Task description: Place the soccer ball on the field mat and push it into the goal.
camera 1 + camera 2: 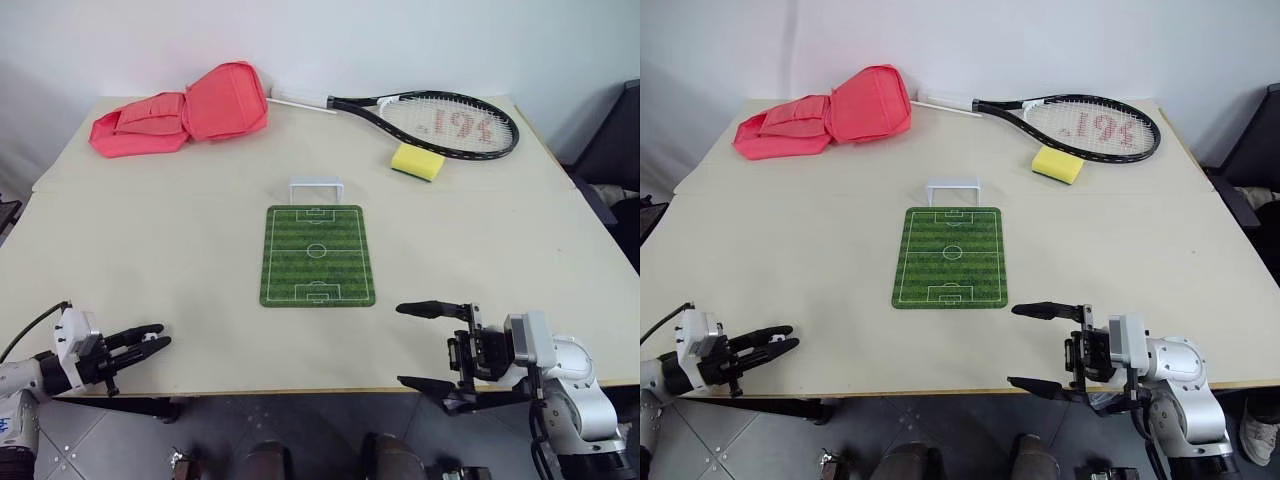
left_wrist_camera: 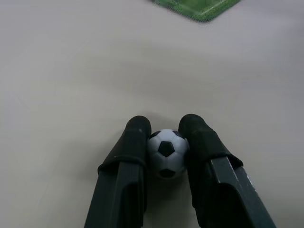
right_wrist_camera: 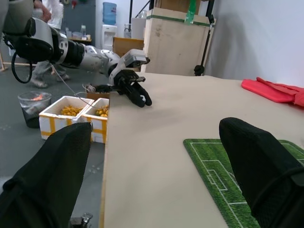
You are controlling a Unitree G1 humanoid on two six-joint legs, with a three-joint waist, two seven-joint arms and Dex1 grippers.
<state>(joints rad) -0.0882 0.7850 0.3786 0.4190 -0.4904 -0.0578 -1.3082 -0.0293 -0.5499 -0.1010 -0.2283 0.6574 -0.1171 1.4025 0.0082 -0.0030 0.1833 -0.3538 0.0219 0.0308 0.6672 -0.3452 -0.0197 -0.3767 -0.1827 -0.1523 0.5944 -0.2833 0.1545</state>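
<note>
Beige table [image 1: 200, 230] under us, smooth, matte. Our left gripper [image 2: 164, 130] clamps soccer ball [image 2: 166, 152], glossy, at near-left edge, well apart from flat striped field mat [image 1: 317, 256]. Thin-barred white goal [image 1: 316, 188] touches mat's far end. Our right gripper [image 1: 420, 345] gapes, empty. White foam boxes [image 3: 71, 118] on floor hold yellow bits.

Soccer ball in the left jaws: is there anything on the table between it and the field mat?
Nothing visible. The soccer ball sits between the left gripper jaws near the table's front left edge, and only bare table lies between it and the field mat. The goal stands just past the mat's far end.
</note>
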